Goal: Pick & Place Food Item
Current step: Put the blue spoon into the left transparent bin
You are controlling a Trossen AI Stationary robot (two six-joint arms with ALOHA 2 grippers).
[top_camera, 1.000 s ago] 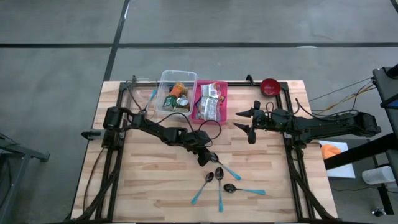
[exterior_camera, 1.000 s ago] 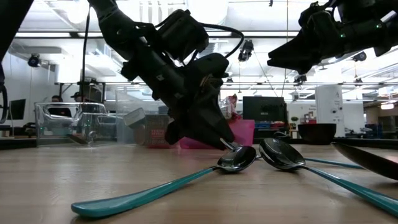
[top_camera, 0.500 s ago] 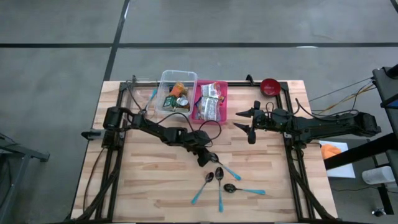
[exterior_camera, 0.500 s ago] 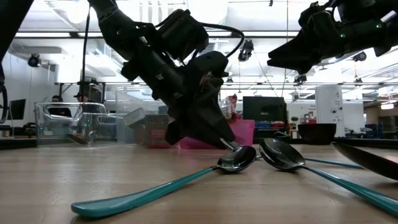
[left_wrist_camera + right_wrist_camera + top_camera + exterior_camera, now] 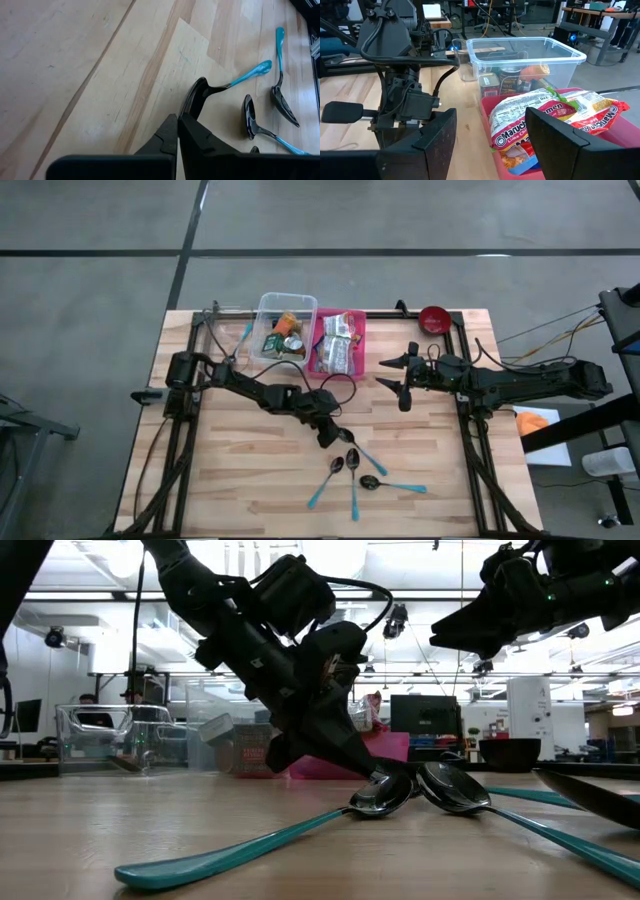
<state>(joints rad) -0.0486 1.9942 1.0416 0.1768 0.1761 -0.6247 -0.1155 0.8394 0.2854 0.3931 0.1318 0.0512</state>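
Left gripper [image 5: 335,436]: fingers pressed together on a spoon [image 5: 200,92], low on table [image 5: 240,470] | Right gripper [image 5: 398,378]: spread, empty, raised near pink bin [image 5: 340,345].

Teal-handled spoons [image 5: 352,480], pink bin [image 5: 339,344], clear bin [image 5: 283,327], red bowl [image 5: 433,319], pale wooden table [image 5: 240,470]

Four teal-handled spoons [image 5: 352,475] lay fanned on the wooden table [image 5: 230,470], well in front of the clear bin [image 5: 284,326]. The pink bin [image 5: 339,342] touched the clear bin's side.
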